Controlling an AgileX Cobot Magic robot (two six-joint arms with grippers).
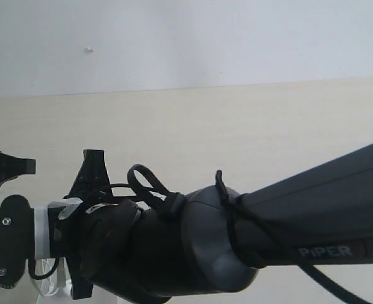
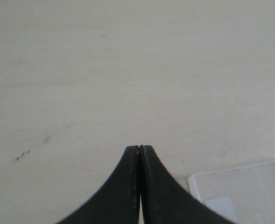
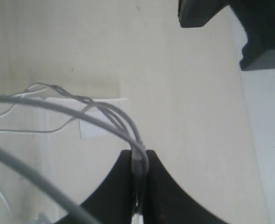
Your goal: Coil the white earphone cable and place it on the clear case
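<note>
The left gripper is pressed together with nothing between its tips, over the bare pale tabletop. Only the left wrist view shows a corner of the clear case plainly: flat on the tabletop just beside the gripper, with a small whitish label on it.

In the right wrist view the right gripper is clamped on a bunch of strands of the white earphone cable. The thin strands run out from it in loose loops over the whitish label, and nearer loops look grey and blurred.

In the exterior view the right arm, black and marked PIPER, fills the lower part. Cable and case can only partly be made out there.
</note>
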